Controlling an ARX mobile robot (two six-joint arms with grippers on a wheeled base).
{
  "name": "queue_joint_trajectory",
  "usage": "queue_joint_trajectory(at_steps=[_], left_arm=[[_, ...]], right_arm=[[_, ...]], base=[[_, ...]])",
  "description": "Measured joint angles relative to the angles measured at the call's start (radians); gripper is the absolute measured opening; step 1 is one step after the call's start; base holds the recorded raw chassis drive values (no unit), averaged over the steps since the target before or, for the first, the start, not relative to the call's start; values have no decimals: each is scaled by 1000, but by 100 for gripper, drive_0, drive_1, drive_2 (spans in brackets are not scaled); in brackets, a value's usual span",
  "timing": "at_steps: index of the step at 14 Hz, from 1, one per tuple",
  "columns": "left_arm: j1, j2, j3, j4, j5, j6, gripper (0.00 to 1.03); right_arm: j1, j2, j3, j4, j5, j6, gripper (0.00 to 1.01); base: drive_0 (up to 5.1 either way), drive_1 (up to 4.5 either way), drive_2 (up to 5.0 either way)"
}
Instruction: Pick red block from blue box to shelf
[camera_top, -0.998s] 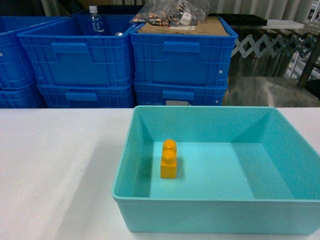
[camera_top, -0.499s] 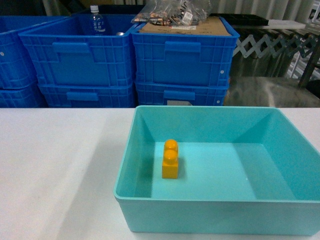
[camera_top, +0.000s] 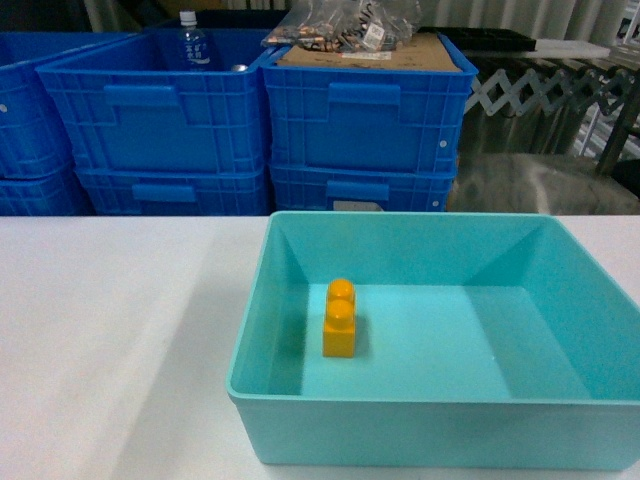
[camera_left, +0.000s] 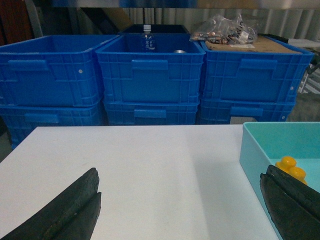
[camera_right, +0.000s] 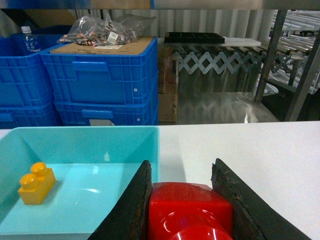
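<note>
My right gripper (camera_right: 182, 165) is shut on the glossy red block (camera_right: 187, 210), held just past the right wall of the blue box (camera_right: 80, 132), above the white table. The box (camera_top: 300, 400) lies in the middle of the head view, where neither gripper shows. In the left wrist view my left gripper (camera_left: 181, 175) hangs wide open over bare table, left of the box (camera_left: 250, 150). The steel posts of the shelf (camera_right: 270, 52) stand behind the table at the right.
An orange-yellow two-stud brick (camera_top: 339, 318) stands in the box near its left wall. Stacked dark blue ribbed crates (camera_top: 360, 110) line the far side of the table, one topped with cardboard and bagged parts (camera_top: 345, 25). The white table (camera_top: 110, 330) stretches left of the box.
</note>
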Motion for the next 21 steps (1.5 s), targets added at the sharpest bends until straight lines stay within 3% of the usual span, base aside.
queue_joint_trajectory(at_steps=[5,6,7,21], left_arm=[[0,0,0,0,0,0,98],[0,0,0,0,0,0,98],[0,0,0,0,0,0,98],[1,0,0,0,0,0,98]], right_arm=[[0,-85,0,-88,0,0,29],[0,-169,1,-228,-1,0,29],[0,-250,1,-254,0,0,29],[0,-250,0,-263,0,0,29]], base=[[0,0,0],[0,0,0],[0,0,0],[-54,-54,-54]])
